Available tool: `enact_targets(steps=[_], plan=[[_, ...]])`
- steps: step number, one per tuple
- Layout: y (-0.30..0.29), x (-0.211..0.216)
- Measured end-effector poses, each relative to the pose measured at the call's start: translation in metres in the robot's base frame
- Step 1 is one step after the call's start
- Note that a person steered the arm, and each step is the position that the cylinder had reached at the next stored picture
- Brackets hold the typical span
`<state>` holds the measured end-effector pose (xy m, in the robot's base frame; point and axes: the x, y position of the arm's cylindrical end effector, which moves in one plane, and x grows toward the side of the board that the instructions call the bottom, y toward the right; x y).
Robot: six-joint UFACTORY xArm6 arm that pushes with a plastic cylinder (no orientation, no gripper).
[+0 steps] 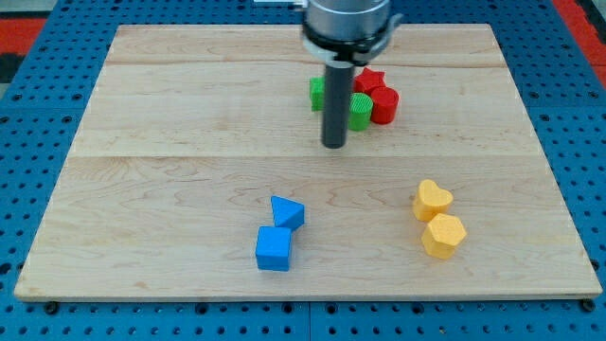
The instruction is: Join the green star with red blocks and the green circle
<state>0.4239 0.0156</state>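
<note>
Camera view shows my tip [333,145] resting on the wooden board [189,114], just at seven o'clock of a tight cluster near the view's top centre. There are no fingers on this rig, only the straight rod, so nothing is spread or pinched.

The cluster holds the green star [317,92], mostly hidden behind the rod at its nine o'clock side, the green circle [361,110] just at the rod's three o'clock, a red star [370,79] at the cluster's twelve o'clock and a red cylinder [384,104] at its three o'clock. The circle and the two reds look to be touching; whether the green star touches the circle I cannot tell, since the rod covers the gap.

I judge the joining nearly done. To finish well, I would bring my tip round to the star's nine o'clock side and nudge it gently toward three o'clock, slowly, so the reds are not scattered.

Well apart, toward six o'clock on the board, sit two blue blocks [279,235] and two yellow blocks [437,220]; neither pair lies in my path.
</note>
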Motion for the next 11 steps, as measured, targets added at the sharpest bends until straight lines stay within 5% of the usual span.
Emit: enact_targets(steps=[2, 4, 6, 11], plan=[[-0.077, -0.056], [-0.028, -0.097], [0.018, -0.100], [-0.041, -0.097]])
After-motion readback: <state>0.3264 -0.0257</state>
